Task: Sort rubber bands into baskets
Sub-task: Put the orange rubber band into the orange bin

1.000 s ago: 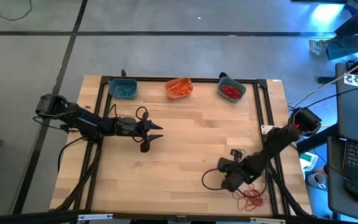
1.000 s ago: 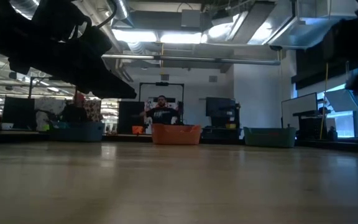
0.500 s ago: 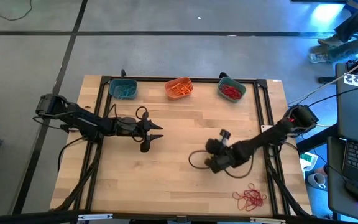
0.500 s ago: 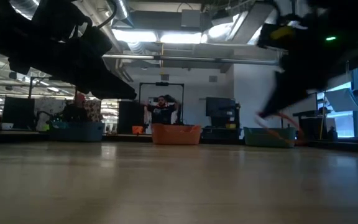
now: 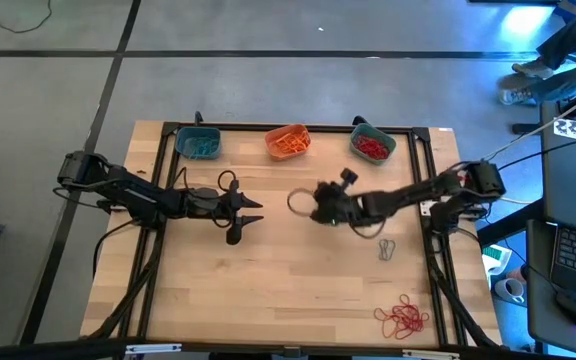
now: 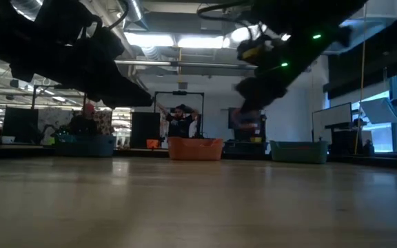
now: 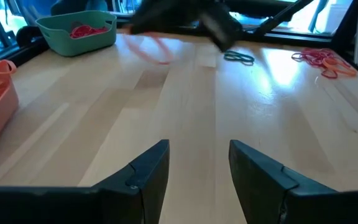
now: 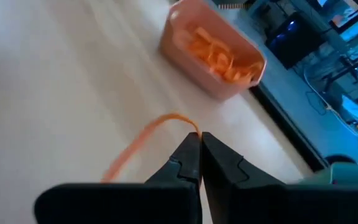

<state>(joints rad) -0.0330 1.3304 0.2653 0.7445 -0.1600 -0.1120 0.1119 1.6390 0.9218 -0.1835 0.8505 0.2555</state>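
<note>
Three baskets stand along the far edge: a teal one (image 5: 199,143), an orange one (image 5: 288,140) holding orange bands, and a teal one (image 5: 372,145) holding red bands. My right gripper (image 5: 316,210) is over the table's middle, shut on an orange rubber band (image 8: 143,143); the orange basket (image 8: 213,53) lies ahead of it. My left gripper (image 5: 253,212) waits open at mid left with nothing between its fingers (image 7: 148,171). A pile of red rubber bands (image 5: 403,318) lies on the table at the near right, and a grey-teal band (image 5: 386,248) lies by itself. My right gripper pinches one end of the orange band's loop (image 8: 191,129) between its two fingertips. The fingers slant downward, coming from the table's right. The band trails slack below the tips, lifted clear of the table.
Black frame rails (image 5: 426,200) run along the table's sides and far edge. A black cable loop (image 5: 298,200) hangs beside my right gripper. A person (image 6: 180,122) is in the room beyond the far edge. Bare wood lies between the two grippers and the near edge.
My right gripper has swept from the red pile at the near right corner up and toward the table's middle and far side, turning as it went and staying shut. The orange band has come along, lifted clear of the table.
</note>
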